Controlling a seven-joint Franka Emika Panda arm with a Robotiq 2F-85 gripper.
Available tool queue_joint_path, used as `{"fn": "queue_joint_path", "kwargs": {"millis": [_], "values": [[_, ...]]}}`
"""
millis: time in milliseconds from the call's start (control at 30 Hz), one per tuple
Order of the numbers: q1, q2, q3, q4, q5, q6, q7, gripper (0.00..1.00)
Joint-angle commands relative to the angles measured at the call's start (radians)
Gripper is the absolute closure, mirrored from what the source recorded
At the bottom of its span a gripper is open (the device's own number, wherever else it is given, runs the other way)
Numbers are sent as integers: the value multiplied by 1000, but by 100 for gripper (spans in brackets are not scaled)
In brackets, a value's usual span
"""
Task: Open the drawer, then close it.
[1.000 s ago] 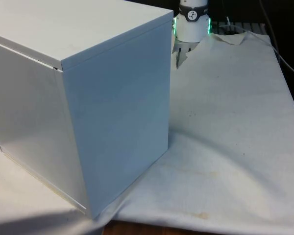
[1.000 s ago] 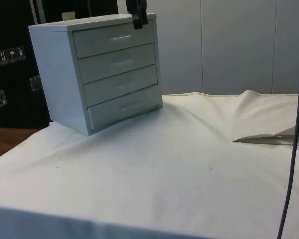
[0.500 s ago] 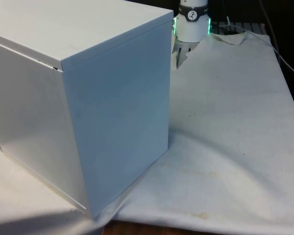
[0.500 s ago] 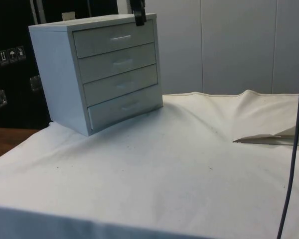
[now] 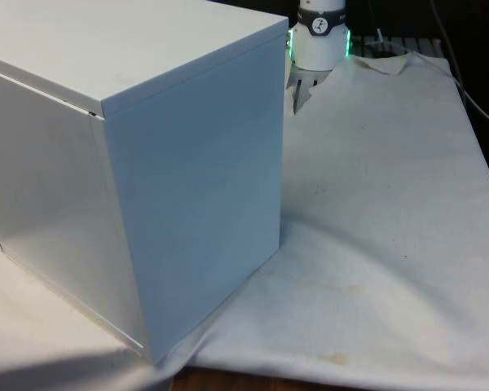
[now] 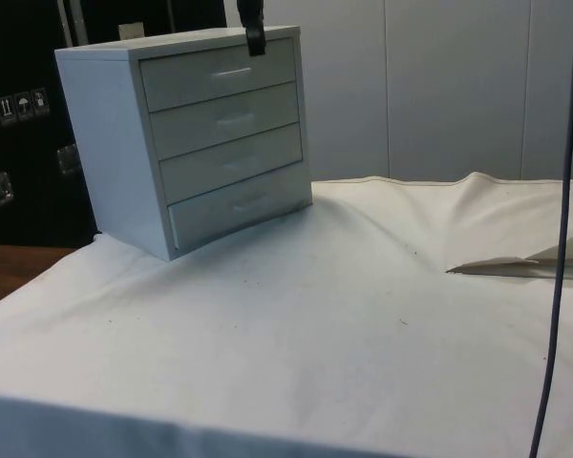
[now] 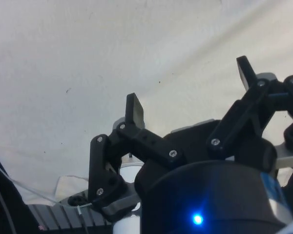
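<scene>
Item: chest of drawers (image 6: pixel 186 143), pale grey-white, four drawers stacked one above another, standing on the white cloth (image 6: pixel 344 324) toward one end of the table; in the front view it shows its plain back and side (image 5: pixel 130 179) at the front view's left. Condition of drawers: all four fronts sit flush with the carcass in the side view, each with a small bar handle; the top drawer (image 6: pixel 220 74) and its handle (image 6: pixel 233 71) show no gap, and none of the lower three stands proud, though the bottom one looks very slightly uneven at its edge and it cannot be told whether that is a gap or only the angle. Progress, as judged: the chest looks as it would with nothing pulled, so either the opening is not begun or the whole cycle is finished; the pictures alone do not settle which. Item: gripper (image 6: pixel 255 33), black, hanging at the chest's top front edge in the side view, above the top drawer's handle and apart from it, touching nothing that can be made out. Jaws: in the wrist view the gripper (image 7: pixel 190 92) has its two fingers (image 7: pixel 134 110) spread wide, with bare cloth between them and nothing held. Remaining, as judged: if no drawer has been drawn, the handle is yet to be reached, pulled and pushed back.
</scene>
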Motion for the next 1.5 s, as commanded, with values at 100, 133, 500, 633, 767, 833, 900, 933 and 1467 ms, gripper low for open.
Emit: {"fn": "queue_joint_path", "kwargs": {"millis": [100, 133, 500, 633, 767, 833, 900, 933, 1467], "values": [[-1, -7, 0, -4, 3, 8, -28, 0], [-1, -8, -1, -4, 3, 8, -35, 0], [-4, -14, -8, -7, 7, 26, -123, 0], [-4, -10, -11, -3, 7, 24, -133, 0], [-5, -18, -15, -15, 19, 65, -172, 0], [-6, -19, -15, -17, 21, 77, -183, 0], [-6, -20, -16, -20, 24, 83, -193, 0], [-6, -11, -16, -10, 23, 68, -192, 0], [-6, -30, -27, -33, 29, 86, -303, 0]]}}
